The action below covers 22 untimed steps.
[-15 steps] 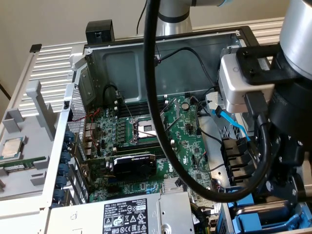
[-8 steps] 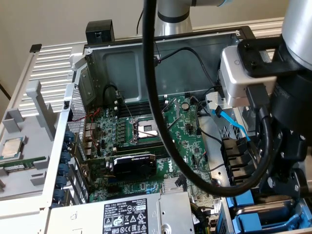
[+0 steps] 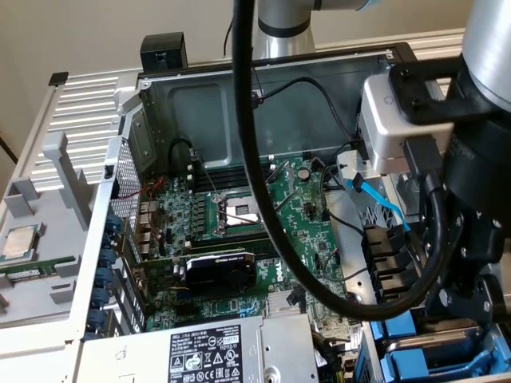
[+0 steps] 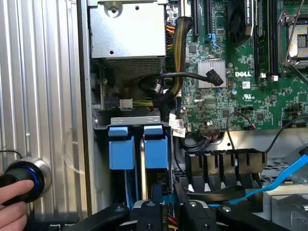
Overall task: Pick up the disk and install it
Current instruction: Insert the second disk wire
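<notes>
The disk (image 3: 437,345) is a silver-grey slab in a blue carrier frame, low in the drive bay at the exterior view's lower right. My gripper (image 3: 473,317) reaches straight down onto it from the arm's black wrist. In the wrist view the gripper (image 4: 167,198) has its dark fingers (image 4: 155,198) drawn close together, with a strip of the disk's blue frame (image 4: 166,198) pinched between them. Most of the disk is hidden by the gripper body.
Two blue carrier tabs (image 4: 121,150) (image 4: 156,150) stand side by side in the bay. A blue data cable (image 4: 284,179) and black connectors (image 4: 224,164) lie alongside. The motherboard (image 3: 239,215), graphics card (image 3: 219,271) and power supply (image 3: 204,351) occupy the case. A hand (image 4: 12,199) rests on a round knob (image 4: 24,175).
</notes>
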Each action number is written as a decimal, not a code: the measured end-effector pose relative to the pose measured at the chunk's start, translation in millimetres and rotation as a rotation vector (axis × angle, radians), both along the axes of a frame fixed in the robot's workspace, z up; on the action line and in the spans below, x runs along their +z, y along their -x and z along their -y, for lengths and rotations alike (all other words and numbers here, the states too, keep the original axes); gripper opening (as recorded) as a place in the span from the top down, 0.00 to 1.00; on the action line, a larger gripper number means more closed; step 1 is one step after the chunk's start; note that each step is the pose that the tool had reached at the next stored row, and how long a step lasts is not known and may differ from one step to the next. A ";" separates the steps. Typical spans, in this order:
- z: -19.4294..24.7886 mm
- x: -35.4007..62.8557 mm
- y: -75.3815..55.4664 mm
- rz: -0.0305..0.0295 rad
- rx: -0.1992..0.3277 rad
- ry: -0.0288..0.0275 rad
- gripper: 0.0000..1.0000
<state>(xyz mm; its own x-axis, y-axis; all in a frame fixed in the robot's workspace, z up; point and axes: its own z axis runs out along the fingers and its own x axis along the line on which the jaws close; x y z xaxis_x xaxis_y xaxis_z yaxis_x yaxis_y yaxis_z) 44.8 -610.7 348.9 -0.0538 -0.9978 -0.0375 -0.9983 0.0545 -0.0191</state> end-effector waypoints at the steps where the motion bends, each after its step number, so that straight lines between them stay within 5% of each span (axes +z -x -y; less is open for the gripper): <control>1: 0.0 0.1 0.0 0.0001 0.000 0.0001 0.76; 22: -0.6 5.5 -0.9 0.0049 0.000 0.0003 0.78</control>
<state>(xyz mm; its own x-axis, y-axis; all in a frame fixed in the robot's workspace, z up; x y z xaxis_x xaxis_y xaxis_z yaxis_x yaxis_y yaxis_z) 45.7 -610.1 354.4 -0.0536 -0.9979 -0.0375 -0.9982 0.0546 -0.0240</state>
